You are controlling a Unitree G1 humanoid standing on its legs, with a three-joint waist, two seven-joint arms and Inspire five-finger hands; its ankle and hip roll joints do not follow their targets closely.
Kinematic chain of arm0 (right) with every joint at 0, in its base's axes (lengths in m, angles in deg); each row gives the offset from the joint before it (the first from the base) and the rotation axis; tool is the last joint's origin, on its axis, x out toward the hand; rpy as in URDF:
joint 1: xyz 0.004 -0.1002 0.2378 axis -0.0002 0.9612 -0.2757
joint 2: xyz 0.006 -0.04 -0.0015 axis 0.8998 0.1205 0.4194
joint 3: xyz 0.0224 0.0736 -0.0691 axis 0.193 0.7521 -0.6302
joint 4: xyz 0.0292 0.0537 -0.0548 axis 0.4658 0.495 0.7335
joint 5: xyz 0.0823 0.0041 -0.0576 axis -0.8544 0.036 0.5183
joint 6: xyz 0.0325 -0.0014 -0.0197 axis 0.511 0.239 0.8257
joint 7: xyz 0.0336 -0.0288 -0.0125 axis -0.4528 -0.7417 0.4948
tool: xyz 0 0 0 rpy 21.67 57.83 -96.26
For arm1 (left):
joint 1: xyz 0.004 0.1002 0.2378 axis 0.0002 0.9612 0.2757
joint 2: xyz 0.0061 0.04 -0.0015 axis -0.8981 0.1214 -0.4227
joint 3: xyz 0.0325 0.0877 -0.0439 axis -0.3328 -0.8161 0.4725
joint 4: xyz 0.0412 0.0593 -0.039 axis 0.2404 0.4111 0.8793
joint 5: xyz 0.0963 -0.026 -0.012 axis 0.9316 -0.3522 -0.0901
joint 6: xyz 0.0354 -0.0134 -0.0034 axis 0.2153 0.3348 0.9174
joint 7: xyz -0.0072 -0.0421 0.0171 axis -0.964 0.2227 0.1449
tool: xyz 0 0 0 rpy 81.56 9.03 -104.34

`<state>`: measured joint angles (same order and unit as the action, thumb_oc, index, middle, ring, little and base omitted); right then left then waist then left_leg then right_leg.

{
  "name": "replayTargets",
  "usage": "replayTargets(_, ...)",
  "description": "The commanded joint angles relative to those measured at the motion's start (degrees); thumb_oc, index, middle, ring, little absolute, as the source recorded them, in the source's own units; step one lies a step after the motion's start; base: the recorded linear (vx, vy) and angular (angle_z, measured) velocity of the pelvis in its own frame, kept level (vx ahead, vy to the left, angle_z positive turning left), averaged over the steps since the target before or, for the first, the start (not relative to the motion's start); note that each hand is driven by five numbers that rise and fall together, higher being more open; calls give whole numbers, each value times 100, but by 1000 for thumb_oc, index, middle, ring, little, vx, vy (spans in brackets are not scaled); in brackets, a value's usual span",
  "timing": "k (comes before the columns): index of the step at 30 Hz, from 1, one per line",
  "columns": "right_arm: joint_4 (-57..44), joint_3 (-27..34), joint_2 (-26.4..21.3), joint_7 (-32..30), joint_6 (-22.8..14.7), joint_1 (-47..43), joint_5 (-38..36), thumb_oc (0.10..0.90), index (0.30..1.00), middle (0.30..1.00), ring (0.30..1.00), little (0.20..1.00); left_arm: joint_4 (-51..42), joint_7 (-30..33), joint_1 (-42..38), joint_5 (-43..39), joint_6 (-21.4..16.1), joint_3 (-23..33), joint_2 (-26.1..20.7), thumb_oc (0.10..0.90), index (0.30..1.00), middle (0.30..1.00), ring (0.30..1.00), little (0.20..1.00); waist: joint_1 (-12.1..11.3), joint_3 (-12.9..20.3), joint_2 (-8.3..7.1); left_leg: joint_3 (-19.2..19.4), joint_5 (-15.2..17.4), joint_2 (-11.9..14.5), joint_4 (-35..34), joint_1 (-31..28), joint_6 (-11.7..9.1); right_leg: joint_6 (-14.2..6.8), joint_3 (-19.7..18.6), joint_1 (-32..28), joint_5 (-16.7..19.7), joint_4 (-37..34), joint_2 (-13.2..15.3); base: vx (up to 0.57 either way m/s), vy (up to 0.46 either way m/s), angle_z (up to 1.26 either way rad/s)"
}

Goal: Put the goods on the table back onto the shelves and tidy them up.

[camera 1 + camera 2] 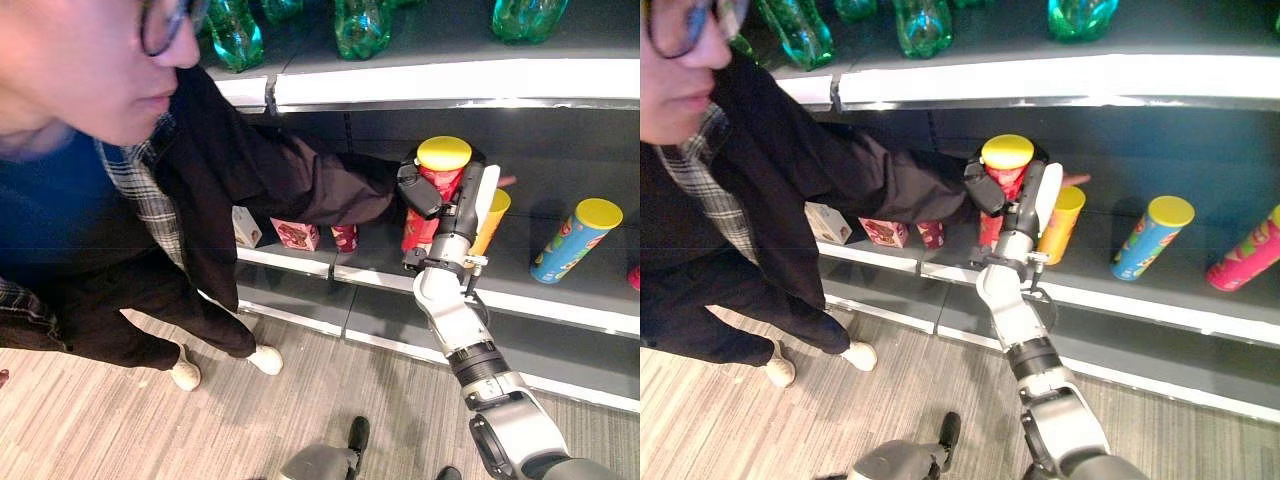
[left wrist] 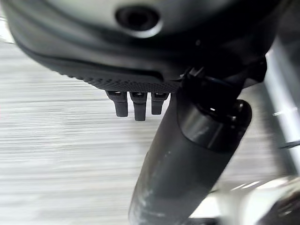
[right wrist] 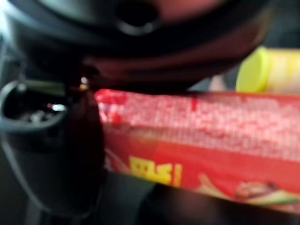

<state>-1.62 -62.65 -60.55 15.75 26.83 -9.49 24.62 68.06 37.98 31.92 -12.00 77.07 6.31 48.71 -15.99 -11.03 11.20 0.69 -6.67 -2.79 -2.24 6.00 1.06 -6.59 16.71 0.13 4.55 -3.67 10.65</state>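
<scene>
My right hand (image 1: pixel 458 215) is shut on a red can with a yellow lid (image 1: pixel 442 156), held upright at the front of the middle shelf (image 1: pixel 560 302). Its dark thumb lies on the can's left side and the white-backed palm lies along the right. Up close, the red can (image 3: pixel 201 136) runs under the palm in the right wrist view. My left hand (image 2: pixel 136 101) hangs over the floor with relaxed fingers and holds nothing.
A person stands close at left, one dark sleeve (image 1: pixel 300 180) reaching onto the shelf behind the red can. An orange can (image 1: pixel 494 215), a tilted blue can (image 1: pixel 575 240), a pink can (image 1: pixel 1250 255) and small boxes (image 1: pixel 296 234) share this shelf. Green bottles (image 1: pixel 360 25) stand above.
</scene>
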Motion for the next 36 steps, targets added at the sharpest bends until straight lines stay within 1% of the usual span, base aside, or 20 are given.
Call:
replayTargets(1,-798,-331,1,16,-506,-366,381,400,300,300,300,300,180,-26,-643,157,-204,-60,26,800,900,900,900,900,129,276,-135,-177,384,458,432,527,-313,-98,-85,-404,-792,359,179,57,-5,0)
replayTargets(4,-860,-375,71,101,-524,-176,324,400,300,300,300,300,186,-6,-619,291,-193,-10,12,800,900,900,900,900,166,335,-203,-140,428,465,432,466,-302,-100,-137,-474,-797,341,196,45,-14,-6)
replayTargets(8,-1017,-475,150,238,-569,128,182,400,300,300,300,300,172,21,-559,466,-191,-35,13,800,900,900,900,900,281,412,-325,-88,461,500,399,326,-308,-97,-179,-585,-792,274,186,46,-33,-9)
replayTargets(10,-1121,-574,219,308,-610,322,76,400,300,300,300,300,213,76,-541,489,-157,26,34,800,900,900,900,900,407,451,-443,-40,448,546,289,180,-320,-96,-232,-628,-776,233,156,18,-48,-13)
replayTargets(11,-1127,-578,221,309,-608,328,77,400,300,300,300,300,214,77,-538,491,-157,29,35,800,900,900,900,900,410,451,-444,-38,444,545,278,170,-321,-96,-234,-633,-777,232,157,9,-34,-14)
replayTargets(13,-1318,-704,305,390,-635,581,18,400,300,300,300,300,285,121,-524,452,-147,121,63,800,900,900,900,900,497,491,-524,-3,425,580,193,72,-326,-98,-257,-661,-750,207,145,9,-26,-13)
replayTargets(14,-1542,-886,390,500,-662,895,-49,400,300,300,300,300,349,178,-499,384,-135,255,88,800,900,900,900,900,573,521,-599,38,411,614,122,-15,-332,-103,-272,-666,-723,182,129,9,-34,-9)
replayTargets(15,-1650,-1015,471,600,-698,1041,-145,400,300,300,300,300,393,201,-489,340,-140,311,108,800,900,900,900,900,614,544,-632,63,402,628,80,-65,-337,-106,-281,-675,-711,171,121,7,-27,-8)
replayTargets(16,-1660,-1022,472,605,-694,1053,-147,400,300,300,300,300,396,202,-482,341,-143,316,109,800,900,900,900,900,620,547,-633,65,397,628,69,-75,-338,-106,-282,-680,-710,168,121,2,-7,-13)
replayTargets(19,-1811,-1481,626,923,-753,1388,-337,400,300,300,300,300,437,306,-447,264,-180,414,164,800,900,900,900,900,728,605,-688,132,394,677,33,-178,-349,-107,-327,-682,-698,187,103,0,4,-19)
replayTargets(20,-1699,-1768,767,1095,-796,1436,-505,400,300,300,300,300,387,386,-435,214,-231,391,179,800,900,900,900,900,768,642,-714,166,396,704,10,-236,-356,-108,-362,-695,-688,197,96,-7,16,-10)
replayTargets(21,-1606,-1888,828,1167,-814,1420,-581,400,300,300,300,300,359,429,-441,194,-249,361,180,800,900,900,900,900,784,664,-728,185,400,706,-6,-267,-360,-112,-379,-701,-683,203,90,-6,28,-13)
replayTargets(23,-1532,-1970,887,1226,-827,1384,-655,400,300,300,300,300,339,442,-436,185,-262,340,189,800,900,900,900,900,795,681,-740,205,404,708,-23,-299,-363,-116,-386,-712,-682,200,87,0,24,-19)
replayTargets(25,-1295,-2223,1031,1337,-856,1263,-809,400,300,300,300,300,289,512,-444,151,-293,238,199,800,900,900,900,900,807,742,-777,223,429,717,-34,-359,-362,-125,-379,-743,-686,224,93,2,37,-4)
replayTargets(27,-1100,-2340,1154,1294,-882,1170,-914,400,300,300,300,300,241,573,-444,53,-300,196,176,800,900,900,900,900,794,775,-808,193,439,714,-25,-378,-371,-132,-374,-767,-706,291,85,0,20,7)
replayTargets(29,-1095,-2346,1159,1260,-891,1158,-910,400,300,300,300,300,223,589,-454,31,-292,191,160,800,900,900,900,900,804,769,-820,169,446,708,-13,-374,-366,-124,-378,-766,-737,328,75,-11,6,9)
replayTargets(32,-1060,-2309,1121,1151,-889,1057,-903,400,300,300,300,300,172,629,-580,107,-271,85,97,800,900,900,900,900,856,634,-878,-17,446,669,269,-144,-354,-37,-410,-710,-912,665,17,-85,5,25)
replayTargets(34,-1101,-2362,1068,1188,-908,927,-887,400,300,300,300,300,92,645,-619,-106,-333,117,62,800,900,900,900,900,875,443,-926,-219,608,623,942,215,-399,37,-545,-562,-997,895,20,-159,33,32)
replayTargets(35,-1088,-2393,1063,1174,-936,851,-920,400,300,300,300,300,26,699,-686,-407,-370,209,46,800,900,900,900,900,857,330,-958,-466,669,622,1218,403,-473,54,-603,-475,-1068,990,14,-143,40,25)
replayTargets(36,-1083,-2391,1065,1174,-939,840,-921,400,300,300,300,300,27,697,-695,-411,-370,212,43,800,900,900,900,900,872,331,-953,-483,689,623,1262,437,-476,56,-590,-461,-1080,1009,9,-116,104,12)
